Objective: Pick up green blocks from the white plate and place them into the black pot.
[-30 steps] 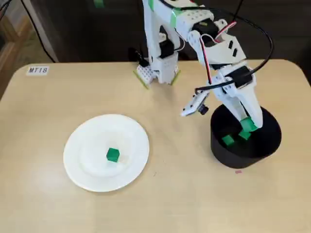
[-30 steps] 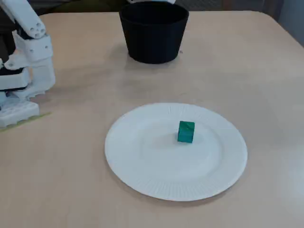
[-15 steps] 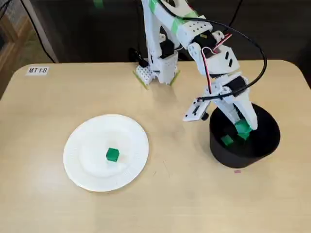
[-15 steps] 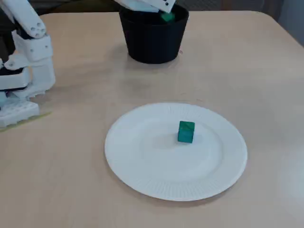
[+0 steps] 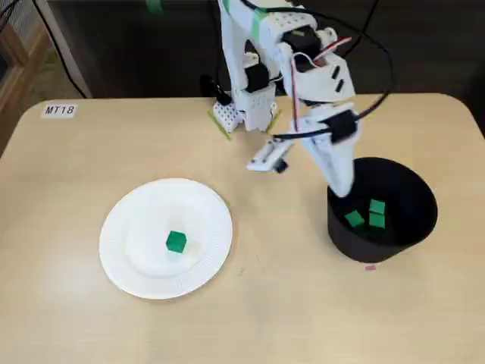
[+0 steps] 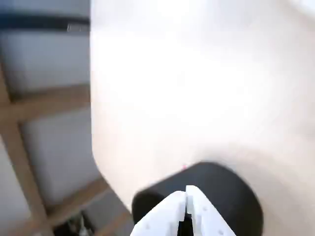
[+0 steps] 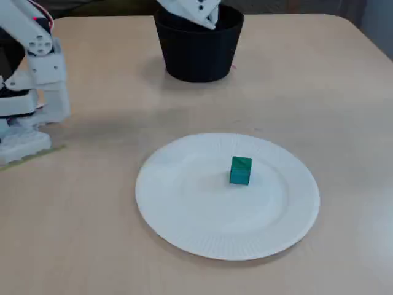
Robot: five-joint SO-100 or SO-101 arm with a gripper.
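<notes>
1. Left of a fixed view: white plate [image 5: 132,216] lies flat on the surface [image 5: 68,303]; also seen close up in the other fixed view [image 7: 202,215]
2. One green block [image 5: 176,242] sits flat on the plate, slightly right of centre in that view. In the closer fixed view [image 7: 241,170] it stands upright and squarely on a face. It reads as near-cubic, marginally taller than wide, with no marked long axis
3. Centre: white arm base [image 5: 246,114] stands at the far edge of the surface, with the arm reaching toward the right
4. End effector [image 5: 341,186] points downward at the left rim of the black pot [image 5: 383,244], above it. In the wrist view [image 6: 186,192] its tips meet and are clenched on nothing; that view is blurred
5. Right: the pot stands upright and well apart from the plate. Loose green blocks [image 5: 354,220] lie on its floor; three can be seen
6. Small pink speck [image 5: 370,267] lies just beside the pot's near wall
7. Surface: pale wood tone with rounded corners, bearing a label [image 5: 59,110] reading "MT18" at the far left corner. The backdrop behind is dark, with a wooden floor at far left
</notes>
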